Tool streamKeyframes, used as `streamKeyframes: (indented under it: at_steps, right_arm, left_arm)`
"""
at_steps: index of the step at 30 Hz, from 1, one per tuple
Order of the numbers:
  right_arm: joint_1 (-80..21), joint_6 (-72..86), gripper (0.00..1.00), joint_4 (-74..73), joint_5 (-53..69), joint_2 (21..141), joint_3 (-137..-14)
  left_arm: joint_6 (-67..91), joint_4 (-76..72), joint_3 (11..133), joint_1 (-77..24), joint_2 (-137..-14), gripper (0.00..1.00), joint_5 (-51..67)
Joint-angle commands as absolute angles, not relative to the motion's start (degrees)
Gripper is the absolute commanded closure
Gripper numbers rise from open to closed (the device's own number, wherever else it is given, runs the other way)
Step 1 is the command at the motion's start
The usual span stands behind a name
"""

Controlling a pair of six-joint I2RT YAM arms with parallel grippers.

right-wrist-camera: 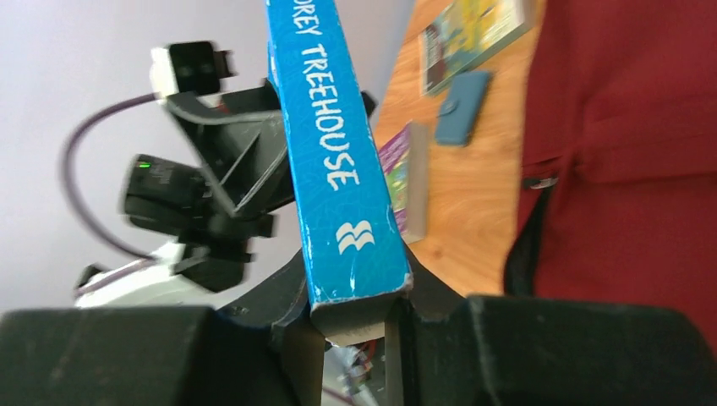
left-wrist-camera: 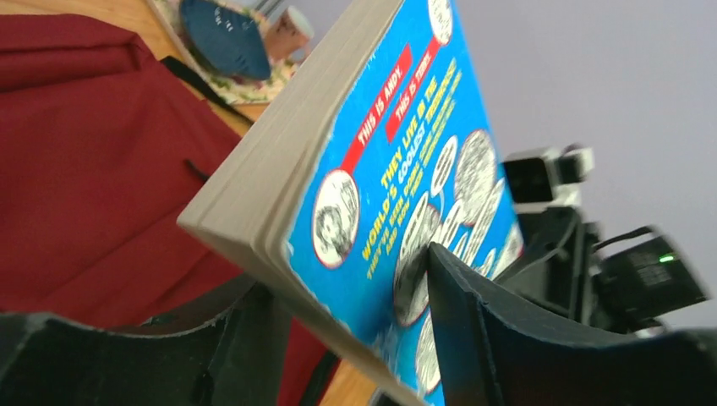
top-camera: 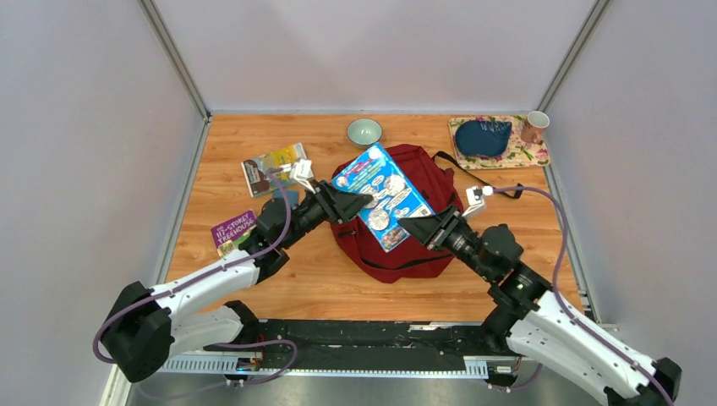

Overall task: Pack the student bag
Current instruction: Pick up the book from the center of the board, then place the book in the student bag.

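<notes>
Top view: the blue Treehouse book hangs over the student bag at centre frame, with the left gripper and right gripper at opposite ends.
Left wrist: the jaws flank the book; whether they grip it cannot be told.
Right wrist: this gripper is clenched on the book's spine.
Judged a handover. Next, the left must clear and the right must lower the book into the bag.

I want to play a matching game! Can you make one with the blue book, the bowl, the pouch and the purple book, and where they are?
Things:
1 blue book
2 bowl
3 pouch
4 purple book

Places:
A on the floral mat
B lying left of the student bag
C held above the student bag
D just behind the student bag, on the far side

Pairs: 1-C, 2-D, 3-A, 4-B
</notes>
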State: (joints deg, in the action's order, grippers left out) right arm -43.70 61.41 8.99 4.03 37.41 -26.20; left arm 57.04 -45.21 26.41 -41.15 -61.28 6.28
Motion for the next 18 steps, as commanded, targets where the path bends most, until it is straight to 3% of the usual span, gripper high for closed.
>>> streamKeyframes:
  at_steps: [1, 7, 11, 18]
  right_arm:
    - [-43.59, 49.94, 1.00, -14.17, -17.28, 26.49, -35.05]
    - [-43.59, 49.13, 1.00, -31.79, -33.47, 15.66, -38.84]
    - [-43.59, 49.84, 1.00, -41.21, -41.99, 11.79, -42.61]
    - [-43.59, 49.13, 1.00, -47.80, -43.51, 9.58, -46.58]
  left_arm:
    - [36.15, -13.66, 37.96, -41.66, -60.90, 0.34, 11.00]
    - [23.04, -3.87, 45.24, -42.71, -67.75, 0.32, 15.53]
    - [12.34, 3.14, 53.07, -48.93, -77.58, 0.32, 17.22]
    - [5.63, 9.49, 65.12, -53.17, -90.43, 0.32, 26.62]
